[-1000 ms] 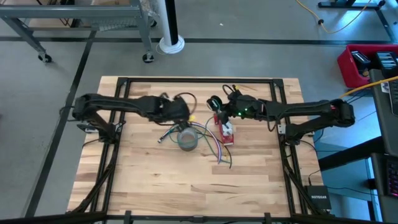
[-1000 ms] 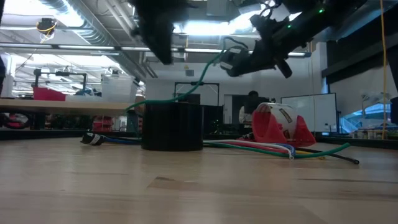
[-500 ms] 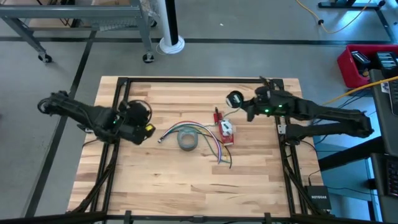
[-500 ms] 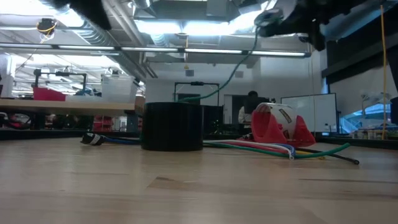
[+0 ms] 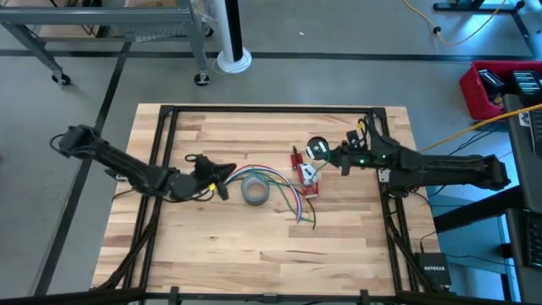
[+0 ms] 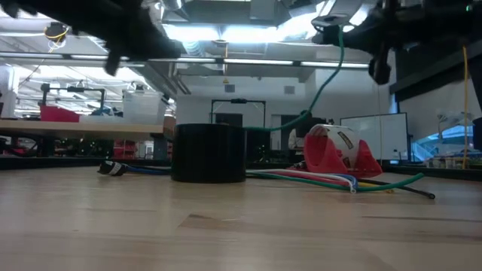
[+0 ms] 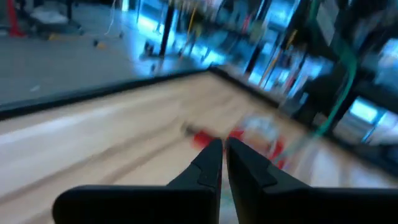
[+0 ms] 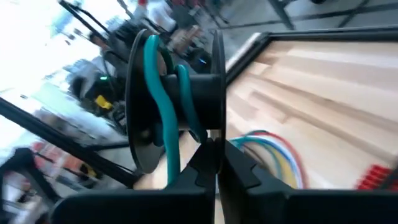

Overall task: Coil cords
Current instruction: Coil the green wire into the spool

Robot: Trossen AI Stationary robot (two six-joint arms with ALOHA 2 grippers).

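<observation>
A black spool (image 8: 177, 93) with green cord (image 8: 158, 81) wound on its hub hangs above the table's right half, with my right gripper (image 8: 214, 152) shut on it. In the high view, spool (image 5: 317, 148) and gripper (image 5: 329, 152) are just beyond the red tape dispenser (image 5: 306, 179). The cord's tail (image 6: 331, 75) drops from the spool toward the table behind the grey tape roll (image 5: 255, 191). My left gripper (image 5: 222, 172) is left of the roll, above the table. Its fingers (image 7: 224, 152) are shut with nothing between them. My right gripper pinches the rim of one spool flange (image 8: 217, 134) between its two fingers. The fingers come about level from the table's right side. The spool is lifted clear of the table, and the green cord hangs slack below it.
Several loose coloured cords (image 5: 284, 182) fan out on the wood between the tape roll (image 6: 208, 153) and the red dispenser (image 6: 339, 154), running toward the near edge. A black frame (image 5: 254, 108) borders the table. Bare wood lies at the near side.
My right gripper has carried the spool up and toward the table's right edge, and the green cord now hangs steeply below it. My left gripper has drawn back from the table's middle toward the left edge, then come in toward the tape roll, tipping from pointing down to near level.
</observation>
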